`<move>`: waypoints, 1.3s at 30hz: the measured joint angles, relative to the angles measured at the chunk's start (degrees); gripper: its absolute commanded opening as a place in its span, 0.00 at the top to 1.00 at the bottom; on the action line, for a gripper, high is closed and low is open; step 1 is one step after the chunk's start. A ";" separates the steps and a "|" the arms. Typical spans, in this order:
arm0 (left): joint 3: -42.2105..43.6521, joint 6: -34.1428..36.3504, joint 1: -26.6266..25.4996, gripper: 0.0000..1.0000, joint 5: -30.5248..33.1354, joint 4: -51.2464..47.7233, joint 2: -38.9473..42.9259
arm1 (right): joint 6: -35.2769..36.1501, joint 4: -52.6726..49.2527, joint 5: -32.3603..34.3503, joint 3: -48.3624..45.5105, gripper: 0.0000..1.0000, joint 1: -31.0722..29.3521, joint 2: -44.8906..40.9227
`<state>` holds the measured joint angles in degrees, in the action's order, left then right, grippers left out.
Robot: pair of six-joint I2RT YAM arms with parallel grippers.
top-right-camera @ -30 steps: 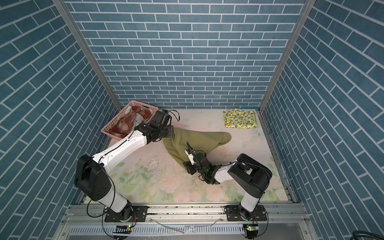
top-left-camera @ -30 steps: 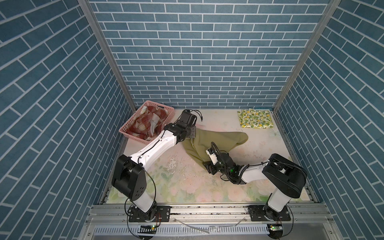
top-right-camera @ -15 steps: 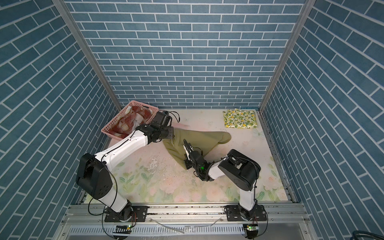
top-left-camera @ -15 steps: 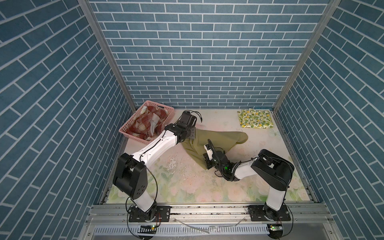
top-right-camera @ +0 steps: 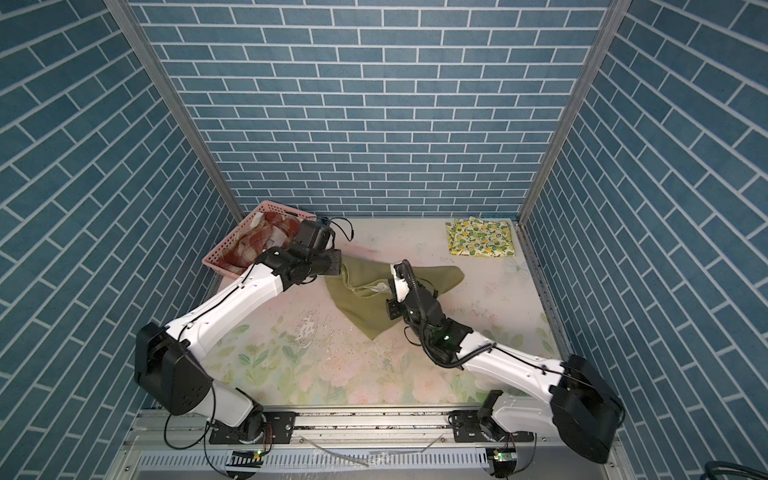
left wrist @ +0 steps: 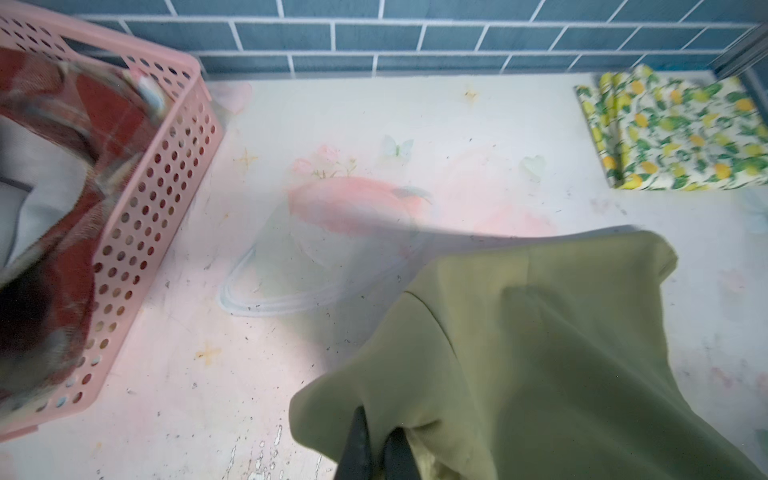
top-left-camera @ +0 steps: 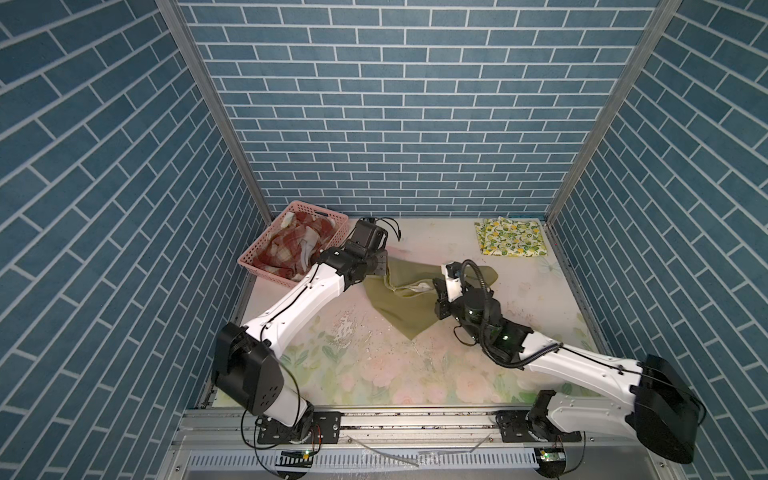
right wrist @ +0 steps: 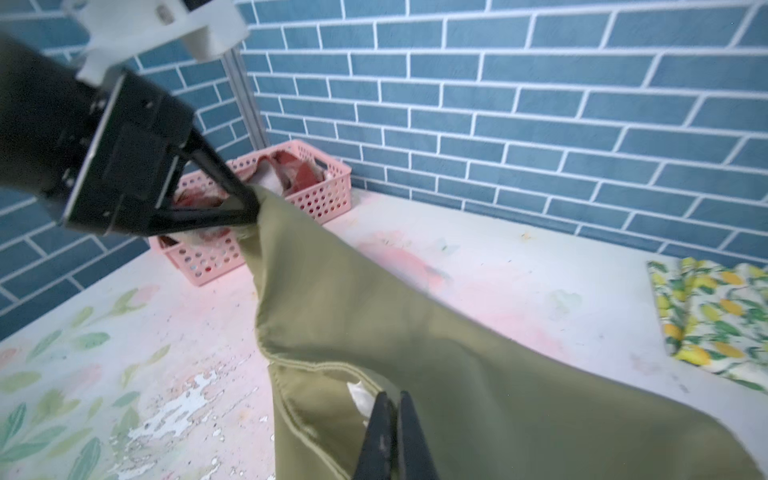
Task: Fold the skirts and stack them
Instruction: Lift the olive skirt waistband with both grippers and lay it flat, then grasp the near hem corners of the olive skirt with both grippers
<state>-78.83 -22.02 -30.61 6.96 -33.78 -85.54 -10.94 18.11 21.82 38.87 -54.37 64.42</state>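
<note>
I have the left gripper (left wrist: 376, 432) clenched on one edge of the olive skirt (top-left-camera: 399, 307), and the right gripper (right wrist: 395, 405) pinched shut on its waistband; the cloth hangs between them, its near corner on the table cover (top-left-camera: 374, 374). In both top views the folded lemon skirt (top-left-camera: 511, 237) lies at two o'clock from it, and the plaid skirt (top-left-camera: 291, 245) sits in the pink basket (top-left-camera: 270, 274) at ten o'clock.

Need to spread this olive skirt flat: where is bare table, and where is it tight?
Widest bare patch: the table front, between the olive skirt and the near rail. A narrower one lies at the back, between basket and lemon skirt. Tight: the middle, under the lifted olive skirt, and by the basket.
</note>
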 measured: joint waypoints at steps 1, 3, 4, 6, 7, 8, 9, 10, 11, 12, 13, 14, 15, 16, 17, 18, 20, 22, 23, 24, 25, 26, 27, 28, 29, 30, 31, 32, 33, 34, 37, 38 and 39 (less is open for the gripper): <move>-0.09 0.11 -0.02 1.00 -0.24 -0.31 1.73 | 0.46 -2.60 0.90 0.85 1.00 0.00 -2.45; -0.35 0.44 -0.22 1.00 -0.68 -1.14 5.68 | 0.98 -8.33 2.64 3.13 1.00 0.00 -7.41; -0.63 0.68 -0.55 1.00 -0.79 -1.84 8.00 | 1.18 -10.95 3.41 4.52 1.00 0.00 -9.70; -1.88 1.16 -1.49 1.00 -0.74 -3.82 11.34 | 1.77 -15.45 4.50 7.30 1.00 0.00 -13.66; -3.37 1.46 -2.43 1.00 -0.52 -5.38 12.68 | 1.97 -18.36 5.05 9.40 1.00 0.00 -15.41; -5.09 1.77 -3.58 1.00 -0.22 -6.71 13.68 | 1.99 -21.05 5.46 11.72 1.00 0.00 -16.41; -6.93 2.16 -4.98 1.00 0.17 -7.82 14.53 | 1.97 -24.22 5.92 14.88 1.00 0.00 -16.90; -8.63 2.40 -6.32 1.00 0.61 -8.85 15.17 | 1.88 -26.62 6.12 17.68 1.00 0.00 -16.90; -10.73 2.71 -7.89 1.00 1.01 -9.77 15.85 | 1.75 -29.11 6.40 21.14 1.00 0.00 -16.65; -12.79 3.04 -9.22 1.00 1.11 -10.67 16.28 | 1.70 -31.76 6.47 24.37 1.00 0.20 -16.20; -14.56 3.30 -10.08 1.00 1.03 -11.28 16.48 | 1.40 -34.16 6.32 27.78 1.00 0.61 -15.45; -16.55 3.65 -10.64 1.00 0.92 -11.80 16.52 | 0.90 -36.39 5.73 31.26 1.00 1.38 -14.16; -18.36 3.87 -10.86 1.00 0.85 -12.09 16.33 | 0.17 -38.69 4.33 35.10 1.00 3.06 -12.66; -19.87 4.24 -10.88 1.00 0.76 -12.28 15.91 | -0.48 -40.24 2.75 38.01 1.00 5.14 -11.34; -21.46 4.72 -10.80 1.00 0.63 -12.39 14.97 | -1.62 -41.59 -0.02 41.27 1.00 8.66 -9.46; -22.86 5.09 -10.32 1.00 0.02 -12.33 13.66 | -2.91 -42.53 -3.48 43.82 1.00 12.63 -7.48; -24.52 5.40 -7.67 1.00 -3.13 -11.39 10.62 | -5.18 -43.19 -9.53 46.80 1.00 19.67 -3.52; -24.28 5.29 -3.26 1.00 -6.97 -9.62 6.93 | -7.48 -42.75 -17.18 48.06 1.00 26.40 2.10; -23.89 5.07 -0.59 1.00 -8.79 -8.33 4.26 | -8.70 -42.07 -20.87 48.41 1.00 29.14 5.35; -23.61 4.85 1.81 1.00 -10.19 -7.13 0.74 | -9.94 -41.09 -24.50 48.70 1.00 31.76 9.68; -23.61 4.76 3.65 1.00 -11.23 -6.10 -2.75 | -10.67 -39.93 -26.93 49.05 1.00 33.40 13.49; -23.91 4.72 5.35 0.98 -12.35 -5.03 -7.21 | -11.41 -38.75 -29.16 49.53 1.00 34.91 18.58; -25.18 4.74 6.80 0.84 -13.18 -4.61 -12.31 | -11.87 -37.51 -30.99 49.94 1.00 36.20 23.78; -27.15 4.98 7.78 0.62 -13.90 -4.39 -17.11 | -12.37 -36.96 -32.30 50.73 0.83 37.24 28.83; -30.12 5.05 8.66 0.48 -14.43 -4.28 -22.77 | -12.79 -36.76 -33.35 51.89 0.63 38.18 33.79; -34.84 5.14 9.44 0.41 -14.58 -5.20 -29.42 | -13.22 -36.85 -34.07 53.55 0.50 39.19 38.99; -38.60 5.31 9.90 0.35 -14.47 -5.90 -34.01 | -13.29 -36.98 -34.32 55.04 0.42 40.02 42.73; -43.58 5.42 10.40 0.30 -14.05 -6.86 -39.98 | -13.25 -37.13 -34.32 56.19 0.37 40.79 45.92; -47.01 5.60 10.80 0.26 -13.68 -7.76 -43.95 | -13.03 -37.38 -34.14 56.57 0.34 41.31 48.02; -48.70 5.66 11.06 0.23 -13.42 -8.48 -46.34 | -13.05 -38.16 -33.99 56.57 0.31 41.81 48.74; -47.69 5.86 11.15 0.18 -11.61 -10.54 -47.28 | -13.22 -39.54 -33.57 55.19 0.30 43.06 47.15; -45.42 5.86 10.91 0.18 -10.73 -10.45 -45.70 | -13.29 -39.04 -33.55 53.07 0.30 43.21 45.11; -42.73 5.75 10.67 0.18 -10.01 -10.16 -43.56 | -13.38 -38.49 -33.55 49.81 0.30 43.28 42.36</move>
<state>-121.56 -16.27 -19.94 -3.05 -43.94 -129.10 -24.32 -20.38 -11.73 88.68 -11.09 106.78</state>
